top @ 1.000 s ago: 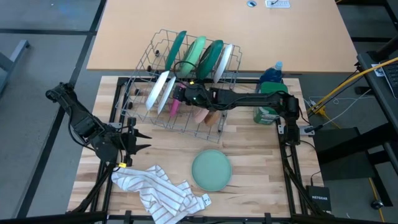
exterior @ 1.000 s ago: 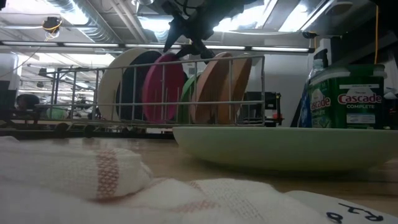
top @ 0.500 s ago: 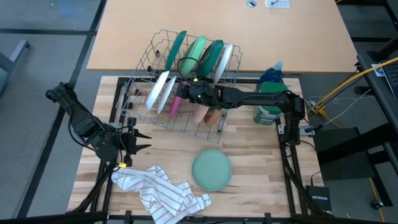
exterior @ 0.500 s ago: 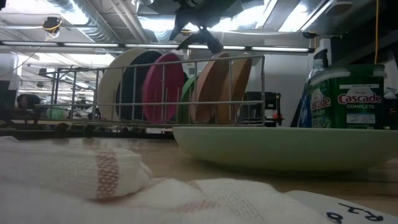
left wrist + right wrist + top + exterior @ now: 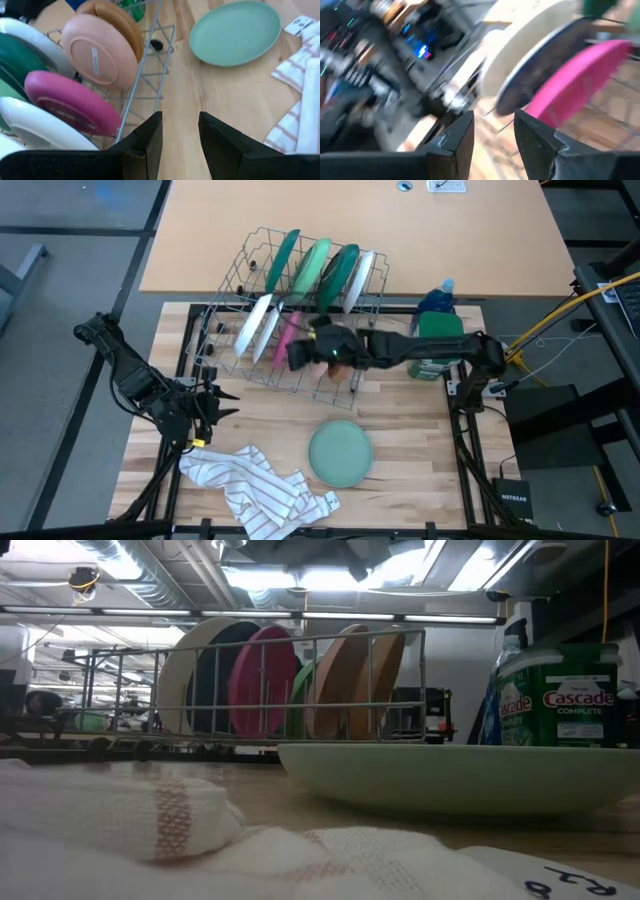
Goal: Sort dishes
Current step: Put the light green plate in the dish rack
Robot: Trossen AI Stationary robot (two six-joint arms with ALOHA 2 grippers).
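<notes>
Fingers apart, gripping nothing: right fingers (image 5: 297, 352) hovering over rack (image 5: 225, 300), left fingers (image 5: 222, 404) idling at eight o'clock. Rack already well filled, only green plate (image 5: 339, 452) lying on bench (image 5: 400, 420).

This is a robotics lab or test workshop staged as a dishwashing corner. A butcher-block tabletop (image 5: 400, 430) sits in a black metal frame on a grey floor, with yellow cables (image 5: 560, 315) and a small network box (image 5: 517, 498) beside it. Bare ceiling ducts (image 5: 130, 565) and strip lights (image 5: 330, 580) show overhead, and a wire dish rack (image 5: 262, 285) and detergent tub (image 5: 570, 700) serve as props.
</notes>
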